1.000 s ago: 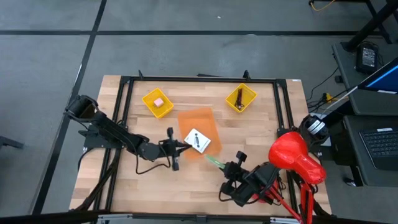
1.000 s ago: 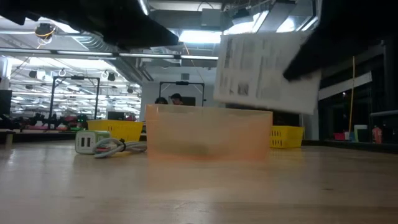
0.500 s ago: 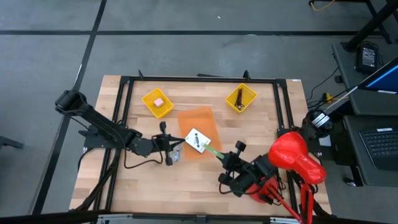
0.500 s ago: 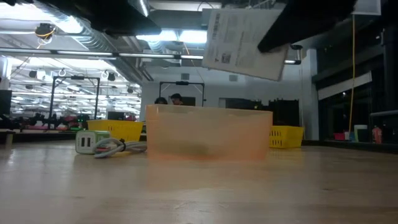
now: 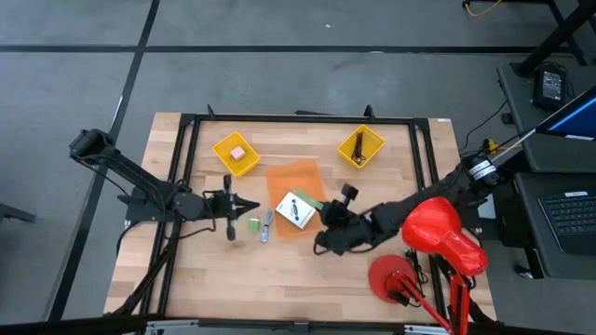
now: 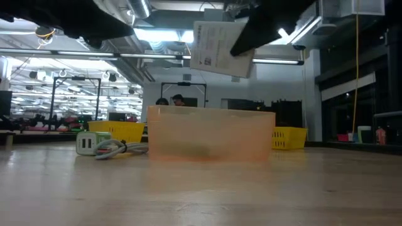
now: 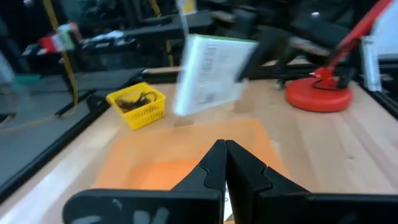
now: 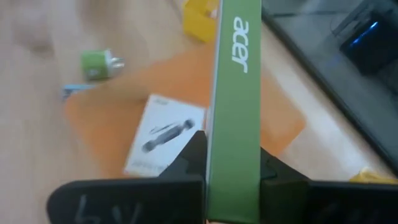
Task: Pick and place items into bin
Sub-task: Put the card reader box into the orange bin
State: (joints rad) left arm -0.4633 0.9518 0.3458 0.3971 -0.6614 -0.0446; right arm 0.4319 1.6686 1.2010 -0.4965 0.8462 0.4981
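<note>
My right gripper (image 5: 322, 220) is shut on a flat white box with a green "acer" edge (image 8: 235, 93). It holds the box high above the see-through orange bin (image 5: 296, 186); the low view shows the box (image 6: 220, 47) over the bin (image 6: 210, 135). A white card with black marks (image 5: 296, 210) lies flat in the bin. My left gripper (image 5: 250, 207) is shut and empty, left of the bin. A green cube (image 5: 252, 224) and a blue-grey cable (image 5: 266, 226) lie on the table near it. My right gripper pinches the box by its two broad faces, one finger (image 8: 191, 155) on each side of the green edge (image 8: 234, 143). The box stands on edge, lifted clear above the bin. In the high view the fingers come from the table's right side.
A yellow bin (image 5: 236, 154) with a pink block stands at the far left, and a yellow bin (image 5: 360, 146) with dark cords at the far right. A red round base (image 5: 391, 277) sits near the right front. A black frame (image 5: 186, 167) borders the table.
My right gripper has carried the box up and toward the table's far-left, from the near right to above the orange bin. My left gripper has drawn back toward the table's left edge, away from the bin. The cube and cable have stayed in place.
</note>
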